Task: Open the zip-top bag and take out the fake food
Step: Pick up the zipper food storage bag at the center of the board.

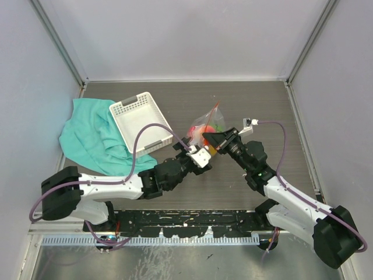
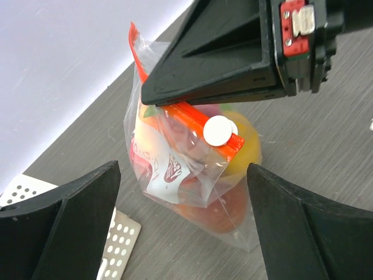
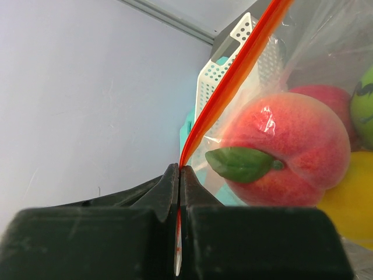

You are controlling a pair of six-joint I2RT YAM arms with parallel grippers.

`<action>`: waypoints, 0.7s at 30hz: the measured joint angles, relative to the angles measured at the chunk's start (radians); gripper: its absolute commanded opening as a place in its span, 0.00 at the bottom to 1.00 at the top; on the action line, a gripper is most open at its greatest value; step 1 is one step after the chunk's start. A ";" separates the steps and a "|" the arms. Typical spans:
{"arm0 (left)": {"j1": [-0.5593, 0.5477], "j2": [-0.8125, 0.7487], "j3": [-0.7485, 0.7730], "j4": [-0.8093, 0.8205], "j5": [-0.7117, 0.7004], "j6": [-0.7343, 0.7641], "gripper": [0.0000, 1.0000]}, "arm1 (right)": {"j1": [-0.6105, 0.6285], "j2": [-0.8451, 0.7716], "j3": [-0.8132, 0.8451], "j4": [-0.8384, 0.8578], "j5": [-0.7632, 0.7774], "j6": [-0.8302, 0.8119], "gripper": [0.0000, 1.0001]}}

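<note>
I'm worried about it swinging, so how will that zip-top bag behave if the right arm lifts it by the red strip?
Probably floppy: the zip-top bag is thin crinkled film, so it would likely sag below the zipper strip pinched in the right gripper. The round fake food may shift and roll inside, making it swing.

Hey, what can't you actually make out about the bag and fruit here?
Count of fake food: top view too small; right wrist view cuts the zip-top bag at its edge.
Whether the zipper strip is sealed: right gripper covers much of it, left wrist view.
Print on the label: too small.
</note>
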 measured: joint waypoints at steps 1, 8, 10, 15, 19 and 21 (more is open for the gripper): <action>0.000 0.020 0.008 0.001 -0.012 0.006 0.85 | 0.001 0.000 0.000 0.000 0.000 -0.001 0.03; 0.000 0.070 0.015 0.000 -0.056 0.023 0.47 | 0.007 0.000 0.000 0.000 0.004 -0.011 0.03; 0.000 0.069 0.016 0.003 -0.061 0.019 0.38 | 0.007 0.000 0.000 0.000 0.006 -0.014 0.03; 0.000 0.059 0.016 0.004 -0.060 0.016 0.31 | 0.007 0.000 0.000 0.000 0.007 -0.019 0.04; 0.007 0.035 0.011 0.003 -0.032 -0.008 0.18 | 0.007 0.000 0.000 0.001 0.006 -0.027 0.05; 0.016 0.013 -0.003 0.002 0.001 -0.031 0.11 | 0.007 -0.001 0.000 0.001 0.003 -0.033 0.07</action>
